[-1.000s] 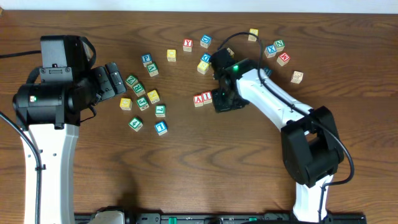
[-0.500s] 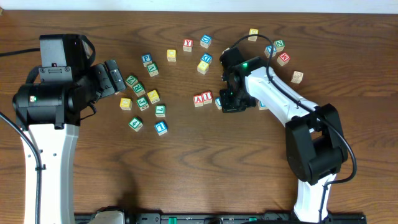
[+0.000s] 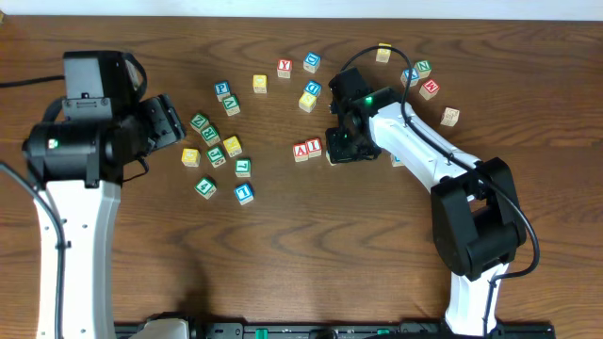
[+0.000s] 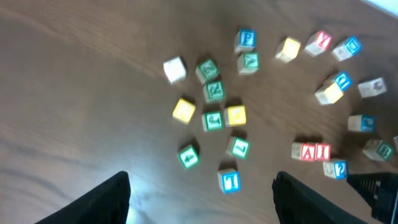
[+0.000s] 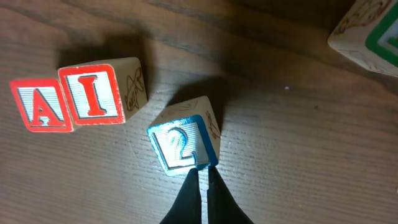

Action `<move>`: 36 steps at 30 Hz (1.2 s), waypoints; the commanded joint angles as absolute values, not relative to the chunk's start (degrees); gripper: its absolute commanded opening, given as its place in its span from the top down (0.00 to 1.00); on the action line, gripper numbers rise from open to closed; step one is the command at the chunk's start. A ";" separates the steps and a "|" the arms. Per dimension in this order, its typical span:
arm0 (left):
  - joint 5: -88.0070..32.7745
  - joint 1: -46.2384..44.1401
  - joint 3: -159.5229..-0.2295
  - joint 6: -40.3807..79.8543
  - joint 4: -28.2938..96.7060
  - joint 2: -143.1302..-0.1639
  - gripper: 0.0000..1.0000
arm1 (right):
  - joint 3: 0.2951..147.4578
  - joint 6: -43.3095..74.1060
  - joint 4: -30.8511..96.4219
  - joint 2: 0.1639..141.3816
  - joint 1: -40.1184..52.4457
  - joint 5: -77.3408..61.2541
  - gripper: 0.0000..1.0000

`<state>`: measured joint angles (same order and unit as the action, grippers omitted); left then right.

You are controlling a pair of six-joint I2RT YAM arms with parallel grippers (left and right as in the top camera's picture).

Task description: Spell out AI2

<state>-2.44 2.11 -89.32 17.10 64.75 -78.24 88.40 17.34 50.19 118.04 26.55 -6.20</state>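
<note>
Red A block and red I block sit side by side; they show in the overhead view. The blue 2 block lies tilted just right of and below the I, not in line. My right gripper is shut, its tips touching the 2 block's near edge; in the overhead view it covers that block. My left gripper is open and empty, high above the left block cluster; the 2 block shows at its right.
Several loose letter blocks lie around: a green and yellow cluster, a blue T block, blocks at the back and far right. A green-edged block sits near the right gripper.
My right gripper barely moved. The left arm stayed almost still.
</note>
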 commanded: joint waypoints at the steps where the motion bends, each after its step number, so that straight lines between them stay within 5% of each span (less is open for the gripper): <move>1: -2.68 2.07 -87.48 20.18 66.00 -81.08 0.28 | 87.99 17.12 50.13 118.15 27.05 -6.15 0.99; 4: -5.61 1.78 -85.47 20.27 66.13 -83.09 0.28 | 87.94 17.12 50.57 118.21 27.09 -6.17 0.99; 8: -9.08 0.36 -83.50 21.80 66.15 -85.52 0.40 | 87.94 17.17 52.16 118.21 27.09 -6.85 0.99; 11: -9.30 -2.11 -81.32 23.44 64.93 -86.41 0.73 | 87.94 17.89 53.06 118.21 27.09 -7.07 0.99; 14: -9.26 -5.04 -78.11 25.96 62.02 -86.63 0.92 | 87.94 18.70 53.45 118.21 27.11 -7.05 0.99; 36: -13.56 -11.70 -60.71 35.14 34.30 -86.94 0.93 | 84.29 21.02 47.27 118.26 27.86 -6.48 0.99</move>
<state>-13.28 -11.51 -61.10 33.69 35.03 -86.59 84.64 20.01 47.64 118.04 27.24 -6.70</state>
